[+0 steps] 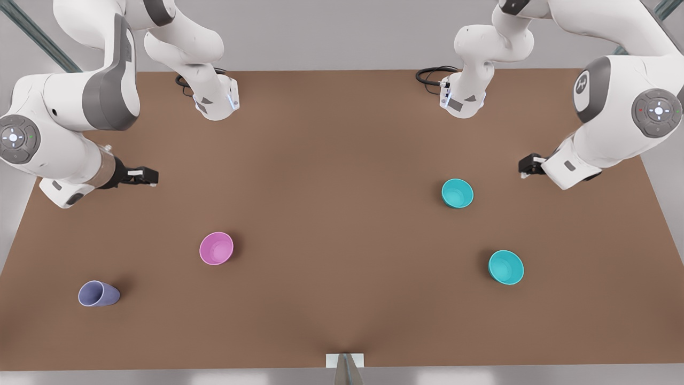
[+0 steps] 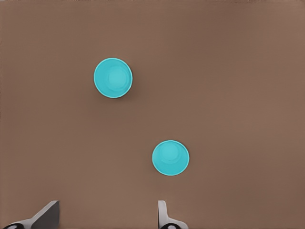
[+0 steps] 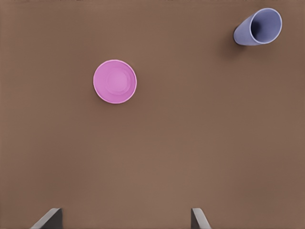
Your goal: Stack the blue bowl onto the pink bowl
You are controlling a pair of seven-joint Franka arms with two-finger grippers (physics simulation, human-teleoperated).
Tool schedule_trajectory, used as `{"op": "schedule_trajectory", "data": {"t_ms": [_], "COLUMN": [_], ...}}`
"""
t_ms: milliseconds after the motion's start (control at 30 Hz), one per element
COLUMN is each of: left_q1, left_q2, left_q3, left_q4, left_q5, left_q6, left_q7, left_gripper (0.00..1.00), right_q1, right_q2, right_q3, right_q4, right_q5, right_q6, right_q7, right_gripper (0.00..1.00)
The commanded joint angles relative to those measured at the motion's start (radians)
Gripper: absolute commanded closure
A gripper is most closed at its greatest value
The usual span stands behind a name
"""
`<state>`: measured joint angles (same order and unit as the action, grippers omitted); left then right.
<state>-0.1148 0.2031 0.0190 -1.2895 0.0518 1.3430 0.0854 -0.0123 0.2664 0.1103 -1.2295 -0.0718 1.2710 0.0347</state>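
**Bowls Sitting Apart on the Desk, Both Claws Held Wide**

The blue bowl (image 1: 457, 193) (image 2: 170, 158) is being shown upright on the brown desk (image 1: 342, 160), in the half on the front view's right, roughly midway between the far and near edges. A twin teal bowl (image 1: 506, 267) (image 2: 113, 78) is being seen closer to the near edge and a little nearer the right-hand edge; the two are lying well apart, and nothing is being carried in either. The pink bowl (image 1: 216, 248) (image 3: 115, 81) is being shown upright in the desk's other half, towards the near edge, well apart from both teal bowls and untouched.

The left gripper (image 1: 526, 166) (image 2: 107, 210) is being held above the desk by the front view's right-hand edge, near the blue bowl yet clear of it, its fingers (image 2: 163, 212) being kept apart with nothing between them. The right gripper (image 1: 147, 175) (image 3: 125, 214) is being held over the opposite side, by the left-hand edge, well apart from the pink bowl, its fingers (image 3: 198, 217) likewise being kept spread around nothing.

A lavender-blue cup (image 1: 98, 293) (image 3: 259, 27) is being seen standing upright near the near corner on the front view's left, beyond the pink bowl.
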Motion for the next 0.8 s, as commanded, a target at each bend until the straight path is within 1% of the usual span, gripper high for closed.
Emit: {"op": "schedule_trajectory", "data": {"t_ms": [0, 67, 167, 233, 267, 300, 333, 433, 667, 767], "left_q1": [-0.002, -0.002, -0.002, -0.002, -0.002, -0.002, 0.0, 0.0, 0.0, 0.0], "left_q2": [-0.001, -0.001, -0.002, -0.002, -0.002, -0.002, -0.002, -0.002, -0.004, -0.002], "left_q3": [0.001, 0.001, 0.001, 0.001, 0.001, 0.001, 0.001, 0.003, 0.004, 0.004], "left_q4": [0.002, 0.002, 0.002, 0.001, 0.001, 0.002, 0.001, 0.001, 0.001, 0.001], "left_q5": [-0.001, -0.004, -0.004, -0.001, -0.001, 0.0, 0.002, 0.005, 0.005, 0.003], "left_q6": [0.031, 0.03, 0.03, 0.03, 0.03, 0.03, 0.028, 0.025, 0.025, 0.027], "left_q7": [0.013, 0.014, 0.013, 0.013, 0.013, 0.013, 0.013, 0.014, 0.014, 0.014], "left_gripper": [0.0, 0.0, 0.0, 0.0, 0.0, 0.0, 0.0, 0.0, 0.0, 0.0], "right_q1": [0.002, 0.005, 0.041, 0.046, 0.043, 0.028, -0.006, -0.066, -0.089, -0.1], "right_q2": [-0.001, 0.014, 0.257, 0.355, 0.387, 0.431, 0.462, 0.522, 0.577, 0.588], "right_q3": [0.0, 0.003, 0.016, 0.016, 0.016, 0.014, 0.014, 0.014, 0.014, 0.015], "right_q4": [0.001, -0.001, -0.016, -0.018, -0.031, -0.047, -0.047, -0.045, -0.067, -0.067], "right_q5": [-0.003, -0.01, 0.009, 0.035, 0.046, 0.046, 0.047, 0.098, 0.259, 0.259], "right_q6": [0.021, 0.025, 0.243, 0.31, 0.366, 0.467, 0.502, 0.571, 0.574, 0.573], "right_q7": [0.011, -0.001, -0.025, -0.024, -0.024, -0.027, -0.048, -0.127, -0.174, -0.19], "right_gripper": [0.0, 0.0, 0.0, 0.0, 0.0, 0.0, 0.0, 0.0, 0.0, 0.0]}}
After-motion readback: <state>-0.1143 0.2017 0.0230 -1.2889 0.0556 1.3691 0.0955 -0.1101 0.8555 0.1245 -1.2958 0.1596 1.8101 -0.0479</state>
